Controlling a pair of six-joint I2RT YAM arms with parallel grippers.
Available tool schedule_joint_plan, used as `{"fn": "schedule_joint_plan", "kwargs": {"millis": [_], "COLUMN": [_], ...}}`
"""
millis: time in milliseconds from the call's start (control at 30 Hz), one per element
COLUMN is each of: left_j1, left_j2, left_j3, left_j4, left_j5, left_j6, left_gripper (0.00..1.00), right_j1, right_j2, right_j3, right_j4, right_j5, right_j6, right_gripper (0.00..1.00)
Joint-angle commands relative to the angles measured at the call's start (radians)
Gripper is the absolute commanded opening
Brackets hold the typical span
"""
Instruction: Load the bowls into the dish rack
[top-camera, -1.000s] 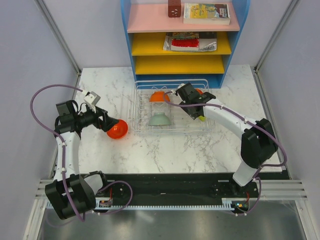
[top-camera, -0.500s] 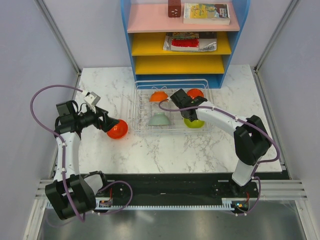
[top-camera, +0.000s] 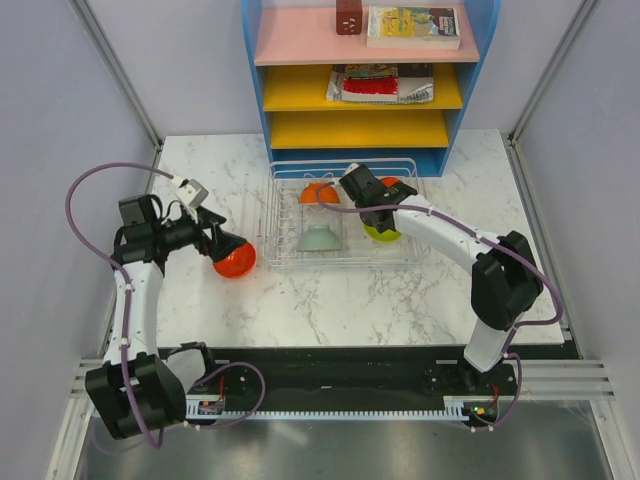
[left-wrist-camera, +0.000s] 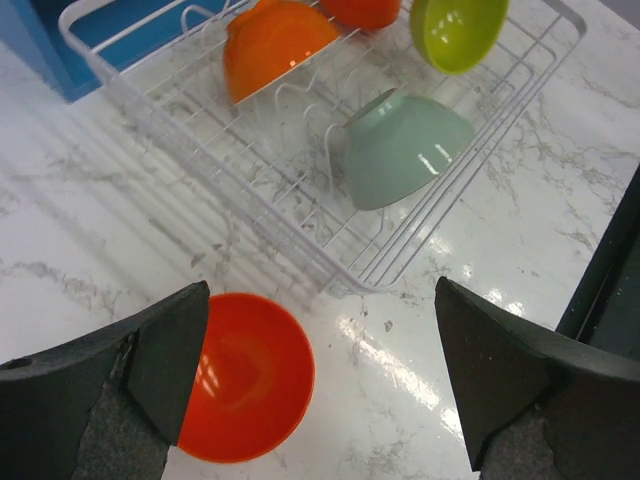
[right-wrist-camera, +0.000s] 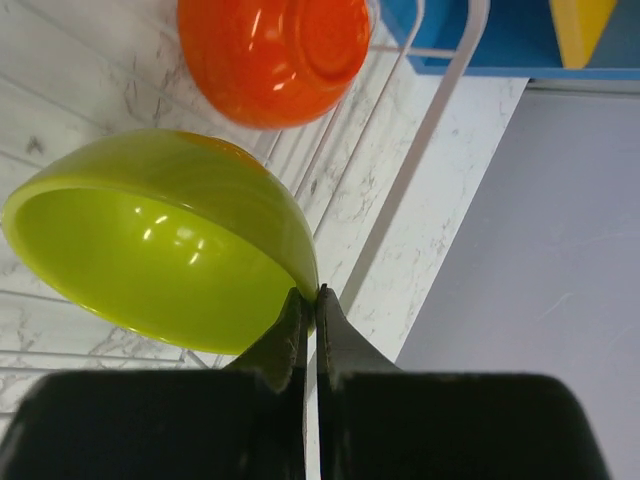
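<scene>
Right pincer (right-wrist-camera: 308, 300) clamped tight on the rim of the lime bowl (right-wrist-camera: 150, 240), with the rim edge pinched between both fingertips. The bowl is tilted on edge over the right half of the dish rack (top-camera: 272, 215); can't tell if it touches the wires. Just behind it, at the rack's back right, a red bowl (right-wrist-camera: 270, 55) sits bottom-up. An orange bowl (left-wrist-camera: 275, 45) leans at the rack's back left, and a mint bowl (left-wrist-camera: 405, 145) lies tipped, mouth down, near the rack's front middle. Left pincer (left-wrist-camera: 320, 300) is wide open and holds nothing, fingers spread over the marble table (top-camera: 330, 300) just left of the rack. A second red bowl (left-wrist-camera: 245, 375) sits there mouth-up, outside the rack near its front left corner, close to one finger - contact unclear. A blue shelf unit (top-camera: 470, 90) stands right behind the rack.
</scene>
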Motion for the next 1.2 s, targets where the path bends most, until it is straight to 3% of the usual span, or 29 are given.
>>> {"fn": "schedule_joint_plan", "kwargs": {"millis": [0, 100, 333, 467, 667, 1167], "left_j1": [-0.216, -0.394, -0.539, -0.637, -0.729, -0.843], "left_j2": [0.01, 0.049, 0.272, 0.401, 0.567, 0.678], "left_j3": [0.132, 0.196, 0.394, 0.517, 0.646, 0.721], "left_j4": [0.01, 0.033, 0.177, 0.203, 0.188, 0.208], "left_j5": [-0.072, -0.177, -0.295, -0.441, -0.542, -0.737], "left_j6": [-0.03, -0.055, -0.244, -0.278, -0.303, -0.303], "left_gripper": [1.0, 1.0, 1.0, 1.0, 1.0, 0.96], "right_j1": [0.004, 0.003, 0.001, 0.0, 0.0, 0.0], "right_j2": [-0.001, 0.005, 0.017, -0.001, -0.035, -0.118], "right_j3": [0.133, 0.182, 0.283, 0.327, 0.346, 0.331], "right_j4": [0.025, 0.019, -0.018, -0.026, -0.03, -0.032], "right_j5": [0.007, -0.016, -0.103, -0.135, -0.157, -0.204], "right_j6": [0.06, 0.112, 0.217, 0.252, 0.277, 0.298], "right_gripper": [0.0, 0.0, 0.0, 0.0, 0.0, 0.0]}}
